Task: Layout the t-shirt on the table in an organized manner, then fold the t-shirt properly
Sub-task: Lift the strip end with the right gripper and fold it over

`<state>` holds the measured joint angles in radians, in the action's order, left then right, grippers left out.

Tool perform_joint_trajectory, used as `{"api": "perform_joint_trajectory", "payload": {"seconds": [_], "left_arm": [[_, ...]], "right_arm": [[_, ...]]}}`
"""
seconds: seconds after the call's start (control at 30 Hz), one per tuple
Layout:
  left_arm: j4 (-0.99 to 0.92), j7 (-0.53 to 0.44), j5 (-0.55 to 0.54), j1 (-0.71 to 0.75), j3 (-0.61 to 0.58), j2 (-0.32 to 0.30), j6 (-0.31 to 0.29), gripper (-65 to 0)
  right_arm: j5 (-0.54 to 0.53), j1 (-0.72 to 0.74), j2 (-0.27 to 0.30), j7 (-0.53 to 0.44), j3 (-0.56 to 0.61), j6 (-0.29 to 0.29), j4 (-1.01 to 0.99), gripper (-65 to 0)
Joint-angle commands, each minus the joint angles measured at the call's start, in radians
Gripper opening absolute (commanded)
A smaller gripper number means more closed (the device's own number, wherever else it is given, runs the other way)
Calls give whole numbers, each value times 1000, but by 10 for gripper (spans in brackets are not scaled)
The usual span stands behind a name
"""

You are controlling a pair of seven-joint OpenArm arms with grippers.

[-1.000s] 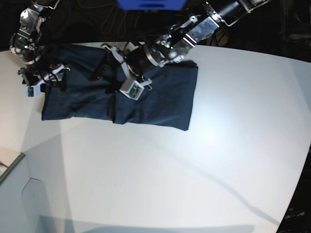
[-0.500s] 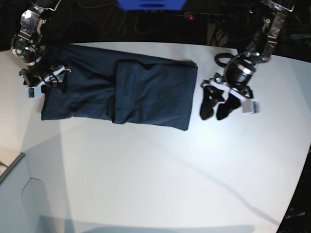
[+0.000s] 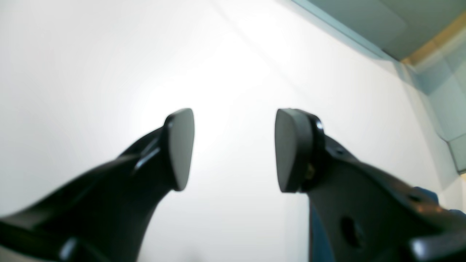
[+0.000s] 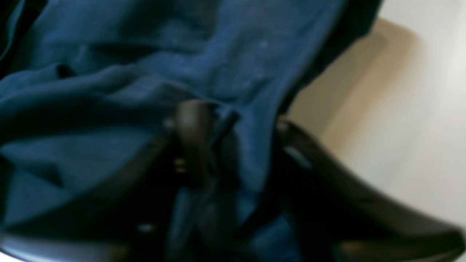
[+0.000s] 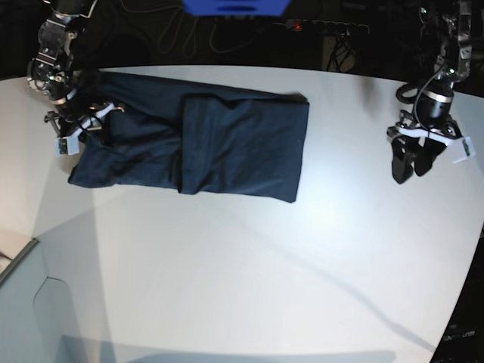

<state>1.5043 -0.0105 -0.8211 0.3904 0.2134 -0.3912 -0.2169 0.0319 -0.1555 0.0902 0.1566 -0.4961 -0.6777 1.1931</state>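
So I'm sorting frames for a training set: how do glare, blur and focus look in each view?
Base view: sharp, with a bright glare patch on the table and edges that bow. Left wrist view: washed-out white, the left hand soft and open. Right wrist view: smeared throughout, the right hand a dark blur against the t-shirt.

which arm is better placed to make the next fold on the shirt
Likely the right: its tool is at the t-shirt's end with cloth between its fingers. The left tool hangs open over bare table, apart from the shirt.
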Motion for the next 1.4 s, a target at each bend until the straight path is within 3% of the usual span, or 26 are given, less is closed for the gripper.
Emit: {"api": "perform_joint_trajectory", "payload": {"seconds": [0.0, 0.1, 0.23, 0.4, 0.57, 0.87, 0.93, 1.07, 1.17, 1.37], "left_arm": [[15, -29, -10, 0, 16, -13, -16, -310], [15, -29, -10, 12, 19, -13, -16, -310], [15, -30, -10, 29, 22, -13, -16, -310], [14, -30, -10, 54, 85, -12, -16, -310], [14, -27, -10, 69, 145, -12, -16, -310], [14, -27, -10, 112, 212, -12, -16, -310], [8, -27, -10, 124, 222, -12, -16, -310], [-20, -27, -10, 135, 225, -10, -16, -310], [-20, -27, -5, 147, 228, 22, -16, -310], [-21, -27, -5, 164, 222, 51, -16, -310]], "right_arm": [[16, -6, 3, 44, 3, -20, 0, -512], [16, 4, 3, 44, 1, -20, 0, -650], [16, 7, 4, 44, 0, -20, 23, -650], [16, -9, 1, 53, 4, -20, 199, -650], [16, -20, -48, 173, 34, -20, 402, -650], [27, -80, -62, 361, 359, -18, 693, -650], [78, -85, -62, 372, 478, 45, 716, -650], [187, -72, -65, 374, 695, 117, 695, -650], [245, -23, -97, 378, 805, 181, 634, -650], [257, 46, -137, 378, 893, 201, 535, -650]]}}
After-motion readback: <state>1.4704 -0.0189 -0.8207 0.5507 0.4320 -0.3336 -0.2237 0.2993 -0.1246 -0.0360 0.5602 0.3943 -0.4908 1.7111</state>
